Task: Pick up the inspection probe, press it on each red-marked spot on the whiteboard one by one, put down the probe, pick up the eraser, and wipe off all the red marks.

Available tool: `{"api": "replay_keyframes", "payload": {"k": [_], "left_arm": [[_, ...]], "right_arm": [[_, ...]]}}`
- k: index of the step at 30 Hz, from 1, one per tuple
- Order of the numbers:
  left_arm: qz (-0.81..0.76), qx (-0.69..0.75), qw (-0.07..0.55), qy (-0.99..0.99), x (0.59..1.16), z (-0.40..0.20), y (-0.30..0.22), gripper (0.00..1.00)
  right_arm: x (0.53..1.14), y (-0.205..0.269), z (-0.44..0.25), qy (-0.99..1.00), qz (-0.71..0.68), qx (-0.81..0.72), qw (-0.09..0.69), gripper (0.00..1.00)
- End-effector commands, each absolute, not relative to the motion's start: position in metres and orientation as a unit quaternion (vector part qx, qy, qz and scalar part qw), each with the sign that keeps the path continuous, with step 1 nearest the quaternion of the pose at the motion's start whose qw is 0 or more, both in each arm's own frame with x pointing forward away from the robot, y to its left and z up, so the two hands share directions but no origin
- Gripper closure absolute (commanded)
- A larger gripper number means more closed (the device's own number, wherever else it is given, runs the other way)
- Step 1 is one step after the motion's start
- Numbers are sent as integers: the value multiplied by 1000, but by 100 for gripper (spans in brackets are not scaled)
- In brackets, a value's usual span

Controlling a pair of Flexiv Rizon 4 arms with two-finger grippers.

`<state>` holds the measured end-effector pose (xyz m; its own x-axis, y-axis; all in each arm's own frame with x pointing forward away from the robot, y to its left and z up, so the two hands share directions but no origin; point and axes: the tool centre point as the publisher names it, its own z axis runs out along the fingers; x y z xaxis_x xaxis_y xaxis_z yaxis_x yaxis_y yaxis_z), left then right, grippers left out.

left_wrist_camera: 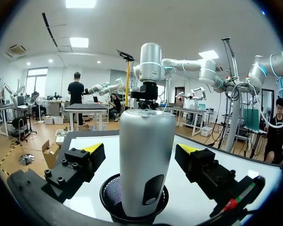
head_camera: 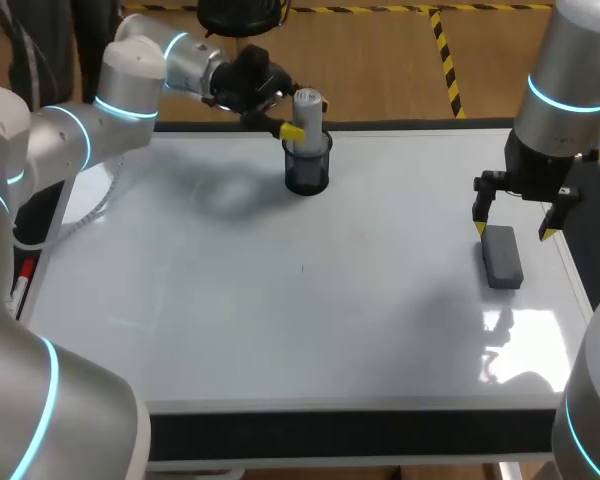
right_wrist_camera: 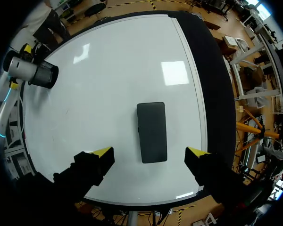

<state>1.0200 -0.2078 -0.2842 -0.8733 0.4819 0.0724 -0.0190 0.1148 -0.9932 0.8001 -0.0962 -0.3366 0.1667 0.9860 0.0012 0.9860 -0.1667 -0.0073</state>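
Note:
The inspection probe [head_camera: 308,100], a silver cylinder, stands upright in a black mesh cup [head_camera: 307,165] at the back middle of the whiteboard [head_camera: 280,300]. My left gripper [head_camera: 308,118] is open around the probe's top. In the left wrist view the probe [left_wrist_camera: 146,160] stands between the yellow fingertips [left_wrist_camera: 93,148] with a gap on each side, and the cup [left_wrist_camera: 114,197] sits below. The dark grey eraser [head_camera: 501,256] lies flat near the board's right edge. My right gripper [head_camera: 514,222] hangs open just above it, and the eraser [right_wrist_camera: 152,132] lies ahead between its fingers. No red marks show on the board.
A tiny dark speck [head_camera: 302,268] sits mid-board. A black strip [head_camera: 360,432] runs along the front edge and another down the right side [right_wrist_camera: 212,80]. A white cable [head_camera: 85,215] trails over the left edge.

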Motion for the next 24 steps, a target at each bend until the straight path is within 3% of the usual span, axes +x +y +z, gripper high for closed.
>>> {"api": "replay_keyframes", "payload": {"k": [1, 24], "left_arm": [[642, -162, 191, -724, 1020, -276, -203, 0], [640, -147, 155, -738, 1023, -262, -161, 0]], "right_arm": [[800, -97, -336, -646, 1, -764, 3, 0], [800, -97, -336, -646, 1, -764, 3, 0]]}}
